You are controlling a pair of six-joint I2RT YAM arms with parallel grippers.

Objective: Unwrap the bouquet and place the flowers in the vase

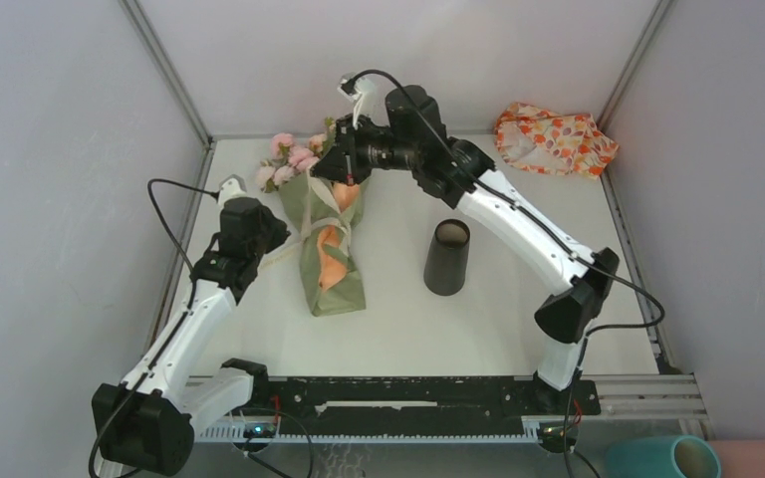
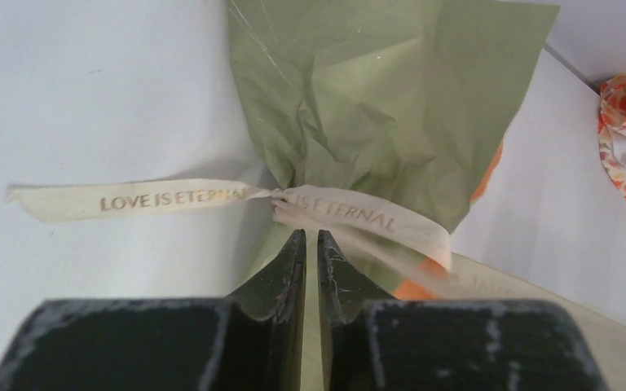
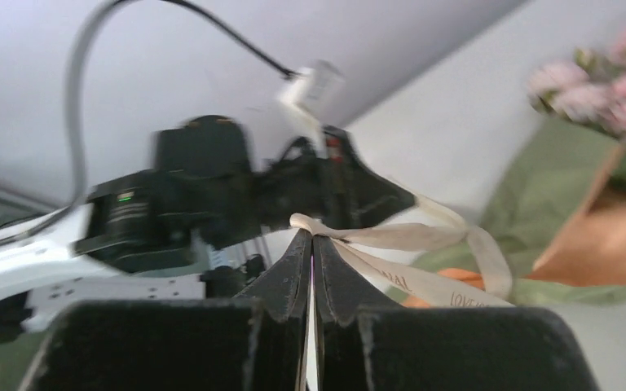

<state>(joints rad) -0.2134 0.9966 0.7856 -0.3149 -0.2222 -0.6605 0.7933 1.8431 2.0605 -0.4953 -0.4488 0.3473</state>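
Bouquet (image 1: 327,249) lies wrapped just left of the vase (image 1: 447,257), right gripper (image 3: 311,238) pinching the ribbon (image 3: 391,236) end, probably to pull it undone, left gripper (image 2: 310,236) barely parted, empty, at the knot (image 2: 277,195).

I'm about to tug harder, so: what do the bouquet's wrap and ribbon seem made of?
The wrap: thin sage-green paper, matte, going by its sharp creases and crumpled folds. The ribbon: cream band with printed lettering, dull finish, draping in soft loops; likely fabric, though stiff paper tape can't be ruled out.
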